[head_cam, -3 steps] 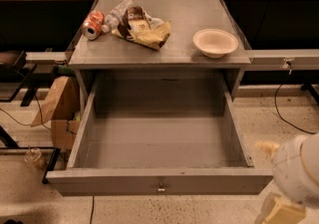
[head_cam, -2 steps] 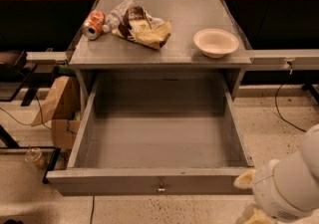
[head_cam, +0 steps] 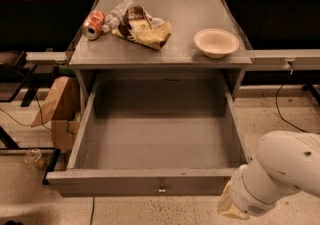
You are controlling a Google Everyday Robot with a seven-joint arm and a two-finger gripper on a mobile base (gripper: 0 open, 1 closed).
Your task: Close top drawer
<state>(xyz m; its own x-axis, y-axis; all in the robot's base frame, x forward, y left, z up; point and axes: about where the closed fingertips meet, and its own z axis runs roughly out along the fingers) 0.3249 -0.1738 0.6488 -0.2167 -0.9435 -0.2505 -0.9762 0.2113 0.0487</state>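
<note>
- Top drawer (head_cam: 155, 141): fills the centre and lower half of the frame. It is pulled far out of the grey cabinet, towards the bottom edge. The deep grey tray shows its bare floor and both side walls. The wide flat front runs along the lower centre.
- Counter (head_cam: 175, 49): the cabinet's flat grey top, upper centre of the frame, directly above the drawer opening. It carries four things.
- Arm (head_cam: 287, 169): a white rounded segment in the lower right corner, coming in from the right edge. It sits just beside the right end of the drawer front.
- Open cardboard box (head_cam: 57, 104) with its flap up: on the floor at mid left, close against the cabinet's left side.
- Crumpled snack bag (head_cam: 144, 28): yellow and dark, lying flat on the counter, upper centre-left.
- Bowl (head_cam: 216, 42): pale and shallow, upright on the counter, upper right of centre. It is well apart from the snack bag.
- Hand (head_cam: 231, 205): only a tan piece shows at the arm's lower end, bottom right, just off the drawer's front right corner. It is slightly open; I cannot tell whether it has hold of anything, or whether it touches the front.
- Soda can (head_cam: 93, 24): orange, on its side at the counter's upper left.
- Clear bottle (head_cam: 116, 15): lying between the can and the snack bag, touching the bag.
- Knob (head_cam: 161, 187): small and metal, in the middle of the drawer front, bottom centre. It is well left of the hand.
</note>
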